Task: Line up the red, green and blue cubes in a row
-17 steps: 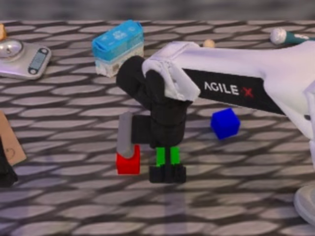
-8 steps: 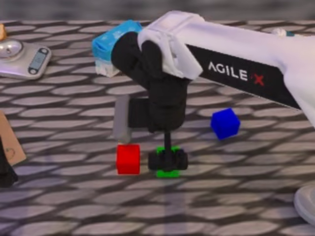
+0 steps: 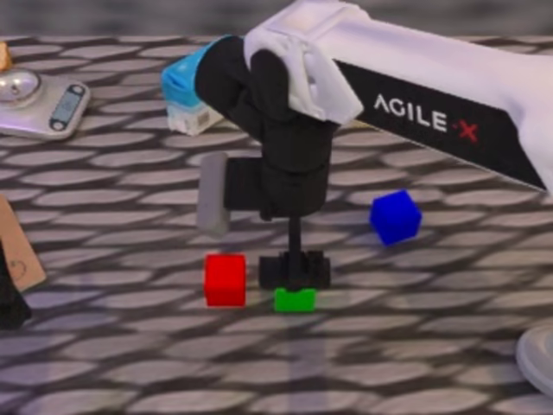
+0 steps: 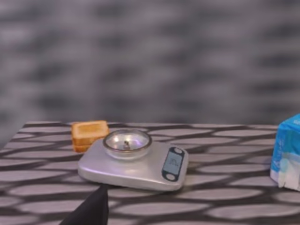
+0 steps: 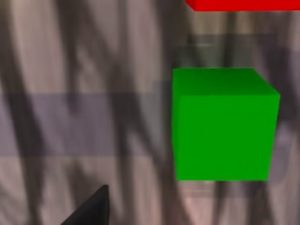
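Step in hand: the small matte bright-green cube (image 3: 295, 299) is judged to be set down just right of the matte bright-red cube (image 3: 225, 279), low in the centre of the top view; clearing away and fetching the third cube is judged to be next.
Right gripper (image 3: 295, 271): seen directly above the green cube; the fingers appear spread and holding nothing, though from above this is hard to confirm.
Green cube, wrist view (image 5: 224, 125): shown resting free on the patterned table (image 3: 415, 363), with the red cube's edge (image 5: 243, 4) close by, a gap between.
Blue cube (image 3: 396, 216): the matte deep-blue cube lies right of centre, well off the row.
Advice: a straight vertical lift is recommended so the placed cubes are not nudged; the blue cube should be set right of the green, in line.
Left arm: parked at the left edge, facing a silver kitchen scale (image 4: 133, 161).
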`<state>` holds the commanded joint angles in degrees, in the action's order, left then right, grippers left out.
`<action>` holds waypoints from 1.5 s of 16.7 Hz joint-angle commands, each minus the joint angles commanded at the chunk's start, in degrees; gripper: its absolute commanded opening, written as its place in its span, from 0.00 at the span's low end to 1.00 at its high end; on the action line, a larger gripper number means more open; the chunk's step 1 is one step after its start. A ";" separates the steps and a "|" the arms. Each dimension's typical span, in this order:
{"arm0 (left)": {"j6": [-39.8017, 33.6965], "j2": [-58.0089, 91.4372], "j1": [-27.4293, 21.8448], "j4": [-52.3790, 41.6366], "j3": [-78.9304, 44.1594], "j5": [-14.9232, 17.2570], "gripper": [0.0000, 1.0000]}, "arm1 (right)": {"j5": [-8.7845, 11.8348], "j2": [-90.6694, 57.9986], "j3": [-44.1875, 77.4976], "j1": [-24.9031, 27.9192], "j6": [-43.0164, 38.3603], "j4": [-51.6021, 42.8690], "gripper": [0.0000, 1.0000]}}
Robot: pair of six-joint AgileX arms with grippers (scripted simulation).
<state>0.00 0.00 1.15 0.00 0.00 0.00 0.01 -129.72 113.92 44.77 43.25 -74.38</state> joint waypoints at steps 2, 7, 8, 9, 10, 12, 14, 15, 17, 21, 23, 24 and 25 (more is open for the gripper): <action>0.00 0.00 0.00 0.00 0.00 0.00 1.00 | -0.03 -0.09 -0.05 -1.34 -3.21 0.17 1.00; 0.00 0.00 0.00 0.00 0.00 0.00 1.00 | -0.07 -0.34 -0.90 -7.73 -19.07 0.98 1.00; 0.00 0.00 0.00 0.00 0.00 0.00 1.00 | -0.05 -0.41 -1.18 -9.22 -23.12 1.15 1.00; 0.00 0.00 0.00 0.00 0.00 0.00 1.00 | -0.04 -0.50 -1.45 -10.71 -27.28 1.31 1.00; 0.00 0.00 0.00 0.00 0.00 0.00 1.00 | -0.03 -0.57 -1.71 -12.16 -31.40 1.48 1.00; 0.00 0.00 0.00 0.00 0.00 0.00 1.00 | -0.06 -0.60 -2.16 -14.92 -38.86 1.90 1.00; 0.00 0.00 0.00 0.00 0.00 0.00 1.00 | -0.13 -0.41 -2.48 -17.26 -44.30 2.40 1.00; 0.00 0.00 0.00 0.00 0.00 0.00 1.00 | -0.17 -0.28 -2.59 -18.16 -46.11 2.64 1.00; 0.00 0.00 0.00 0.00 0.00 0.00 1.00 | -0.22 -0.09 -2.68 -19.14 -47.92 2.94 1.00; 0.00 0.00 0.00 0.00 0.00 0.00 1.00 | -0.23 -0.16 -2.60 -18.92 -47.90 2.85 1.00; 0.00 0.00 0.00 0.00 0.00 0.00 1.00 | -0.23 -0.40 -3.40 -19.05 -48.02 3.81 1.00; 0.00 0.00 0.00 0.00 0.00 0.00 1.00 | -0.23 -0.78 -4.45 -19.10 -48.07 5.16 1.00; 0.00 0.00 0.00 0.00 0.00 0.00 1.00 | -0.24 -1.31 -5.81 -19.15 -48.11 7.13 1.00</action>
<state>0.00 0.00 1.15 0.00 0.00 0.00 -0.23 -131.03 108.12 25.62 -4.86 -67.25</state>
